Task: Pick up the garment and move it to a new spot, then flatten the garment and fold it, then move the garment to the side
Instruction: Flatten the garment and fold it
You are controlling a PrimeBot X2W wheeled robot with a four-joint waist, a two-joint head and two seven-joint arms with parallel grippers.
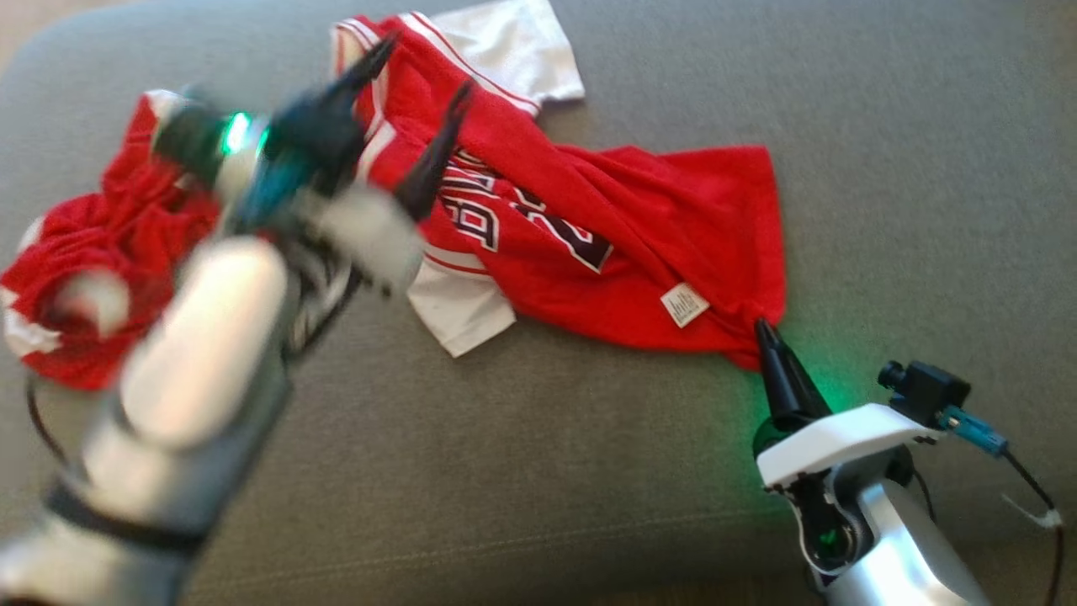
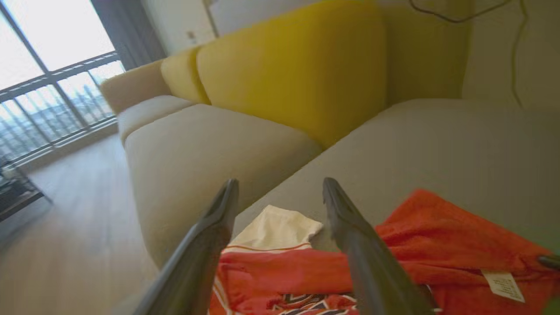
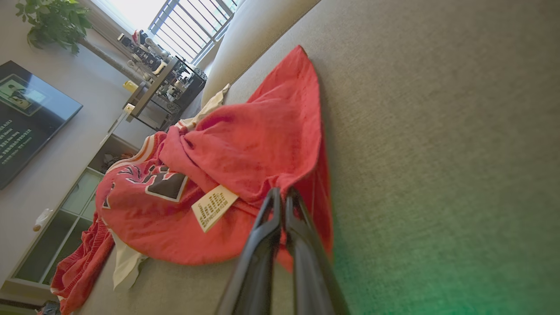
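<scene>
The garment (image 1: pixel 589 227) is a red jersey with white sleeves and dark lettering, lying crumpled on the grey sofa seat (image 1: pixel 883 168). A white label (image 1: pixel 684 304) shows near its lower hem. My right gripper (image 1: pixel 764 328) is shut on the hem's lower right corner; in the right wrist view its fingers (image 3: pixel 283 191) pinch a fold of the garment (image 3: pixel 245 153) beside the label (image 3: pixel 214 206). My left gripper (image 1: pixel 429 63) hovers open above the garment's upper left part, blurred. In the left wrist view its gripper (image 2: pixel 281 181) holds nothing, with the garment (image 2: pixel 437 236) below.
A bunched red cloth (image 1: pixel 109 244) lies at the seat's left end, partly behind my left arm. Yellow back cushions (image 2: pixel 297 65) rise behind the seat. Wooden floor (image 2: pixel 65 218) lies past the sofa's end. A shelf unit (image 3: pixel 162 87) and a dark screen (image 3: pixel 26 118) stand beyond.
</scene>
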